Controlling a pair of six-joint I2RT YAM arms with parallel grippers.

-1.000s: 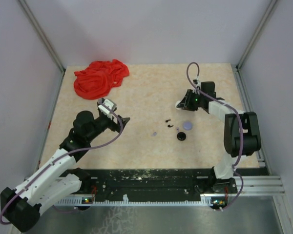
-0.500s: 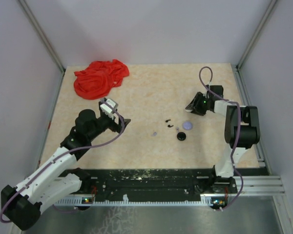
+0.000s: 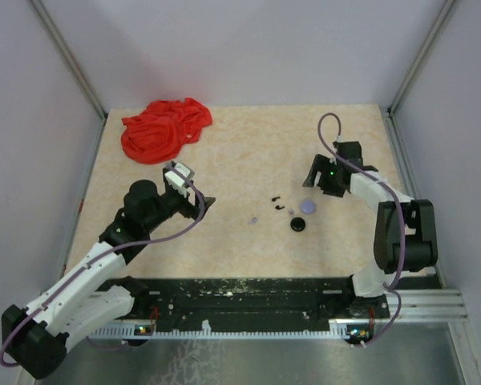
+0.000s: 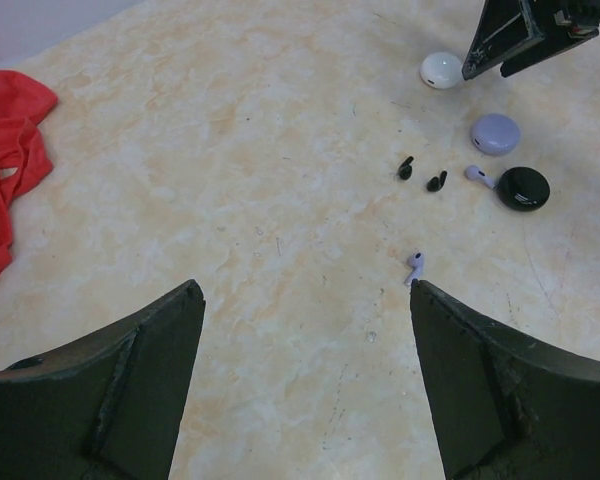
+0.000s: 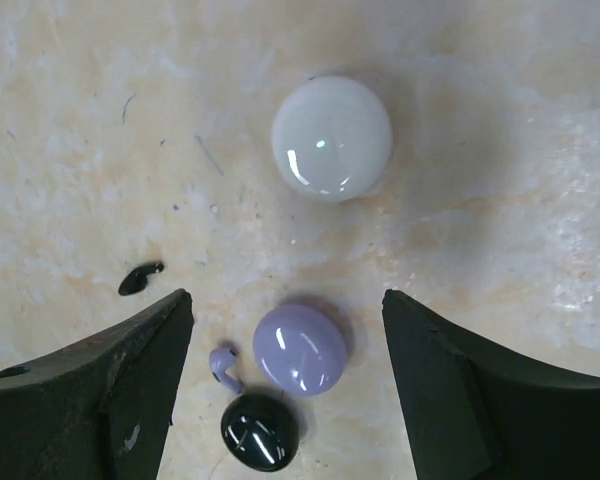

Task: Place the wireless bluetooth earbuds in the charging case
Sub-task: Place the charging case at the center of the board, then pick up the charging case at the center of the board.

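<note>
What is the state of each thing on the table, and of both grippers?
left gripper: open, empty.
right gripper: open, empty.
white case: shut.
lavender case: shut.
black case: shut.
black earbuds: two, loose, outside every case.
lavender earbuds: two, loose, lying apart from each other.
red cloth: crumpled.

Tabletop (image 3: 248,144): beige, marbled, scuffed. Under the right end effector (image 5: 285,300), a white case (image 5: 331,138) is seen ahead of the fingertips. A lavender case (image 5: 301,349) is seen between the fingers, with a black case (image 5: 260,431) just behind it. A lavender earbud (image 5: 223,366) is noted just beside both. Two black earbuds (image 4: 405,167) are seen close together, ahead of the left end effector (image 4: 305,290). A second lavender earbud (image 4: 414,266) is noted near one of its fingertips. A red cloth (image 3: 164,128) is seen bunched well off to its left.
</note>
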